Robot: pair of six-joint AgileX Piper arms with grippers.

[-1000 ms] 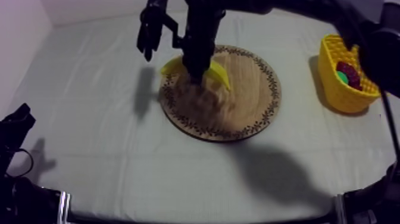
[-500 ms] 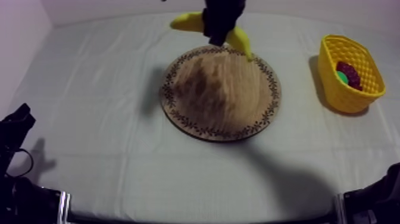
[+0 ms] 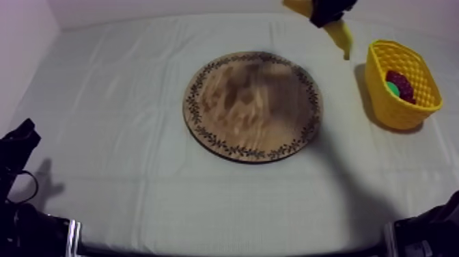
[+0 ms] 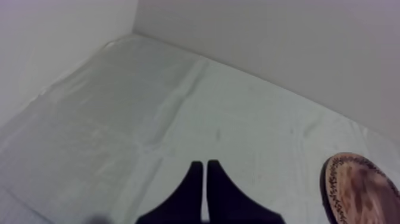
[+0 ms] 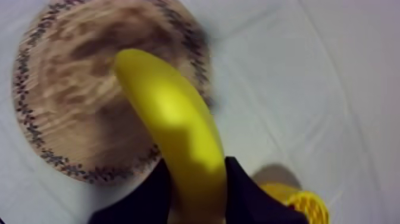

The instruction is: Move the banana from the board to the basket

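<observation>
Hanging above the cloth at about one o'clock from the round wooden board (image 3: 253,106), the banana (image 3: 340,35) lies crosswise in the right gripper (image 3: 326,11). The gripper's two black fingers are closed round the banana's middle. One yellow end pokes out toward ten o'clock, and the other droops toward five o'clock, near the yellow basket (image 3: 403,116). The basket stands at three o'clock from the board and already holds something dark red and something green, though their kind cannot be told. The board itself is bare.

From the right wrist, the banana (image 5: 178,131) runs out from between the fingers of the right gripper (image 5: 199,171) over the board (image 5: 71,101), with the basket (image 5: 305,205) just beside the fingers.

The banana looks like a light, stiff toy with a smooth, glossy skin that could slide. Its curve means a hold across the thick middle, as it has now, probably keeps it balanced.

At eight o'clock on the table rests the left gripper (image 3: 17,147). From its own wrist, the left gripper (image 4: 205,187) has its fingers pressed together in a narrow wedge, holding nothing, with the board's edge (image 4: 357,190) nearby.
</observation>
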